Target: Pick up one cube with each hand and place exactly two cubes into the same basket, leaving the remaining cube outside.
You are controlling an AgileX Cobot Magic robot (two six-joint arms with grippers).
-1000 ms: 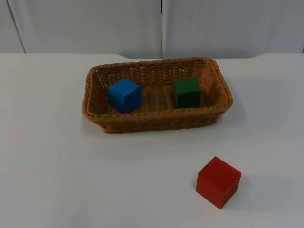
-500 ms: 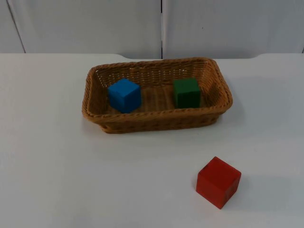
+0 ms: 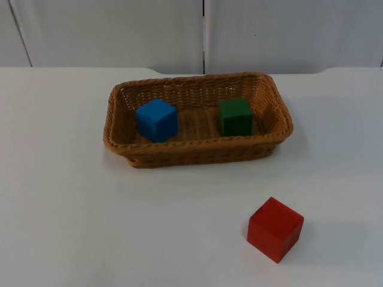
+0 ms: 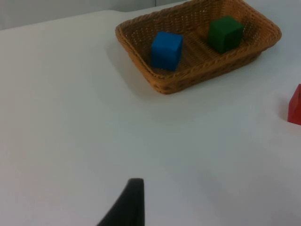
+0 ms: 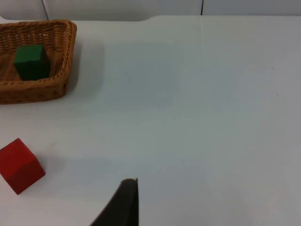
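obstacles: basket far-centre, red cube near-right | free: bare table on all sides

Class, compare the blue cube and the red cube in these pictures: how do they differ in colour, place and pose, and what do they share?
Colour: the blue cube is blue, the red cube red.
Place: the blue cube sits inside the wicker basket, at its left end beside the green cube; the red cube rests outside on the white table, in front of the basket.
Pose: both are turned at an angle to the basket's edge, the red cube more so.
Shared: both are plain, solid-coloured cubes, and no tool touches either.
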